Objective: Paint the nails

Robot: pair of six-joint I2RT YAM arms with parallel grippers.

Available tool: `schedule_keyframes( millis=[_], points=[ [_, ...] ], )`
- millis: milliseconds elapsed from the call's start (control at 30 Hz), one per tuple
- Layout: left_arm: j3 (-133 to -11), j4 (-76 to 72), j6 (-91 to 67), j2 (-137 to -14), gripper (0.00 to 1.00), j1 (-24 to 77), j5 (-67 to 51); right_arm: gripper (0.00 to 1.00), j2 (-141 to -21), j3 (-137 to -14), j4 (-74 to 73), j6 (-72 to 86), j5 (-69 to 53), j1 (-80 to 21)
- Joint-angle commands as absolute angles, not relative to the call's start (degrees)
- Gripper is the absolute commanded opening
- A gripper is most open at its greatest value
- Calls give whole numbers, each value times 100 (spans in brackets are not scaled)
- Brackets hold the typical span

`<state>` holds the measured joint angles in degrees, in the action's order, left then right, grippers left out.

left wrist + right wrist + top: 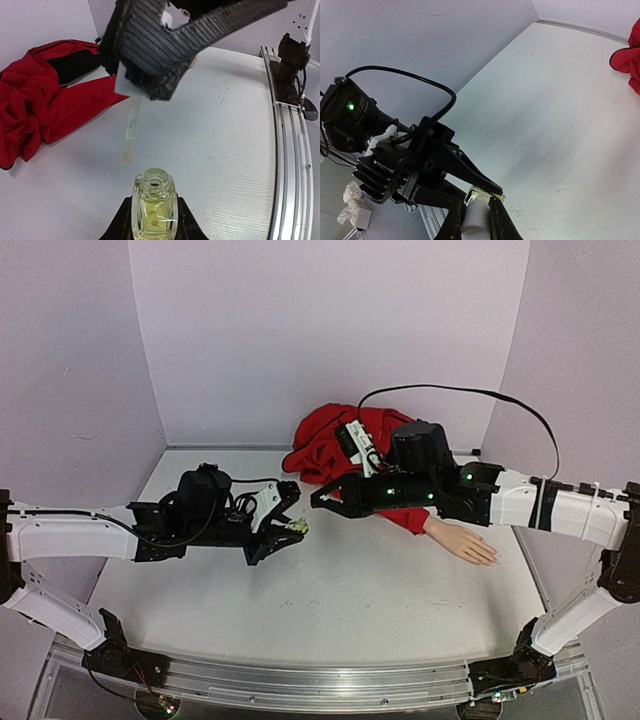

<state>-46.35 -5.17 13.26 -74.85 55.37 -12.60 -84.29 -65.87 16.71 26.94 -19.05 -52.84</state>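
Judging the nails [489, 558] of the pale, skin-coloured mannequin hand [462, 542] as tiny, hard, smooth and fixed in place. Calling for a feather-light stroke, never a grip. Taking hold instead at the white cylindrical cap [472, 222], with the thin translucent brush [131, 125] hanging below it and probably bending at the slightest touch. Pinching that cap in the right gripper [476, 210], jaws pressed onto its sides. Clamping the small clear yellowish glass bottle [154, 212] upright in the left gripper [287, 530], neck open, the glass looking light, slippery and breakable. Holding the brush tip clear of the neck, near it at about eleven o'clock in the left wrist view. Finding the nails well apart from the right gripper, at about four o'clock from it in the top view. Resting there on the white table [330, 610], sticking out of the sleeve of a crumpled red fabric jacket [325, 445].
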Motion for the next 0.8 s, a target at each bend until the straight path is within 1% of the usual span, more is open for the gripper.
schedule_keyframes(
  millis=[0,767],
  points=[
    [-4691,-896,1526,-7327,0,5589,-1003,0,-8450,-6925,1576,2579,-1798,-5355],
    [-4728,-916,1591,-7428,0,5607,-879,0,-8582,-7049,1415,2441,-1776,-5452]
  ],
)
